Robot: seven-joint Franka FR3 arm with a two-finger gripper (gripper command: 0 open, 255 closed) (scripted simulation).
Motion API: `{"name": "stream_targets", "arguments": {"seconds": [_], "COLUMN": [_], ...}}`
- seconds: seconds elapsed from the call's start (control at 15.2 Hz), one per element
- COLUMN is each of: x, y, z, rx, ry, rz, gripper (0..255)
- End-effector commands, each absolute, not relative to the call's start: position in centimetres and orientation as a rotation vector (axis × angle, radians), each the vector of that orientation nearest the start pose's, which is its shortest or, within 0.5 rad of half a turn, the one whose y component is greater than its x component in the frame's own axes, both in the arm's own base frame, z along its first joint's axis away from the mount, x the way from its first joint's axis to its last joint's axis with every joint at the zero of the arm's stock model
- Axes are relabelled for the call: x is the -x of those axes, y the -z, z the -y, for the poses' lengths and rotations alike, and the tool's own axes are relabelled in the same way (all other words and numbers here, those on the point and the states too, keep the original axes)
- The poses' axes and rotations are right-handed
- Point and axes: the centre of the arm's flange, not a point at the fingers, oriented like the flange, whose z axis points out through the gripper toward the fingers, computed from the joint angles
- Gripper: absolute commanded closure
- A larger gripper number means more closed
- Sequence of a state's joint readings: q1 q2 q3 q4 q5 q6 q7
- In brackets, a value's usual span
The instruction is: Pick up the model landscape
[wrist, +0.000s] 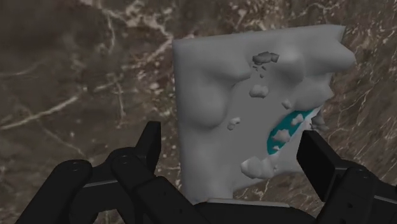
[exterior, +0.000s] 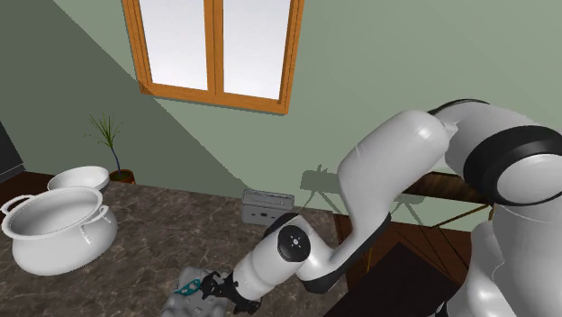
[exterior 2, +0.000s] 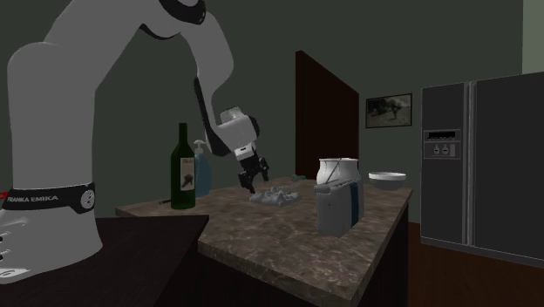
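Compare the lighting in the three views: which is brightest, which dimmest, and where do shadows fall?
Shoulder view: brightest, with a white window and a diagonal shadow edge across the green wall. Second exterior view: dimmest, wine bottle and countertop in gloom. Wrist view: even light, grey model landscape clear within the open claw.

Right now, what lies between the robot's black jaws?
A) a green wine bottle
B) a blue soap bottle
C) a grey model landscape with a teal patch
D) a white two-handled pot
C: in the wrist view the grey model landscape, with its teal patch, lies on the marbled countertop between the jaws, which stand open on either side of it.
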State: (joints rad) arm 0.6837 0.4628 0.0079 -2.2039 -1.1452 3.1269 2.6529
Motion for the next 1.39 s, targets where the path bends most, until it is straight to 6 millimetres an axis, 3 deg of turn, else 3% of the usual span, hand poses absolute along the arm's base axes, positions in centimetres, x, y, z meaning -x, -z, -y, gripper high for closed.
{"name": "stream_targets", "arguments": {"seconds": [0.0, 0.2, 0.33, 0.4, 0.99, 1.32], "x": [-36.9, -36.9, -36.9, -37.0, -36.9, -36.9], "y": [-18.5, -16.6, -16.6, -16.6, -16.6, -19.2], "z": [-40.9, -40.9, -40.9, -41.0, -40.9, -40.9], "rx": [2.485, 2.485, 2.485, 2.485, 2.485, 2.485], "ry": [0.307, 0.307, 0.307, 0.307, 0.307, 0.307], "rz": [-1.084, -1.084, -1.084, -1.084, -1.084, -1.084], "gripper": [0, 0, 0, 255, 255, 255]}}
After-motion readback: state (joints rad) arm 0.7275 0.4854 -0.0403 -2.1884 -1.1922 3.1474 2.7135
